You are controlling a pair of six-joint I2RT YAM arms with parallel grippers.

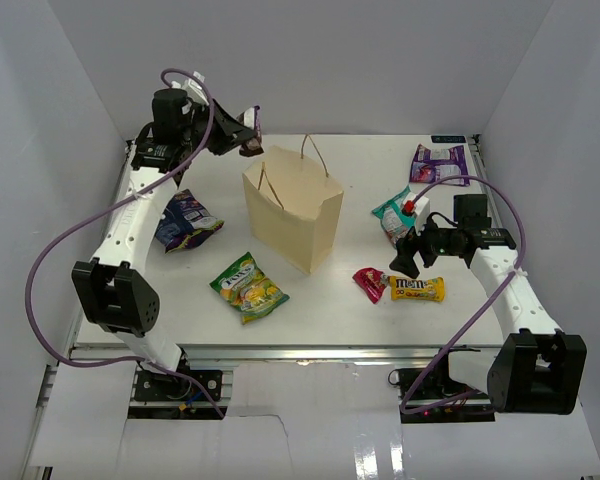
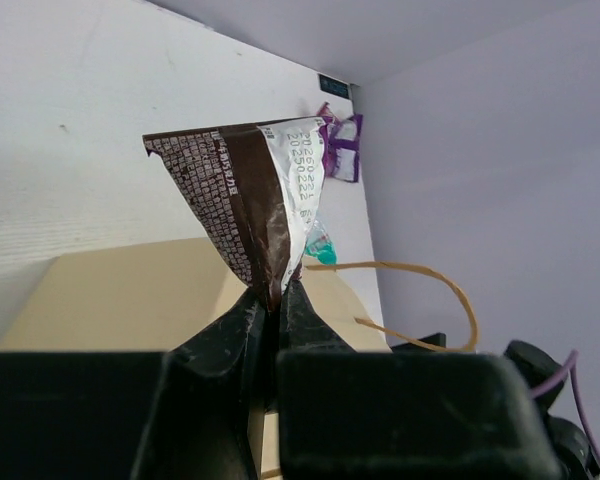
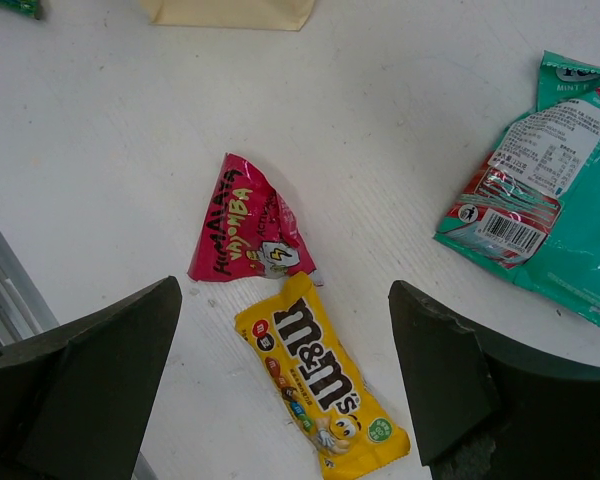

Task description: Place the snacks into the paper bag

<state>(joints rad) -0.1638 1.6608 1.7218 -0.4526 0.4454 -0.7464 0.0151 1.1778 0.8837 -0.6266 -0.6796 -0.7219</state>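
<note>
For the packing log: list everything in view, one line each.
paper bag: one, tan, upright mid-table
dark blue packet: one, left of bag
green-yellow packet: one, near-left of bag
teal packet: one, right of bag
purple-white packet: one, far right corner
red-pink packet: one, beside the M&M's
M&M's packet: one, yellow, near right
brown packet: one, dark brown, pinched in the air
table: one, white
left tool: shut on brown packet, high by the bag's left rim
right tool: open, over red-pink and M&M's packets
</note>
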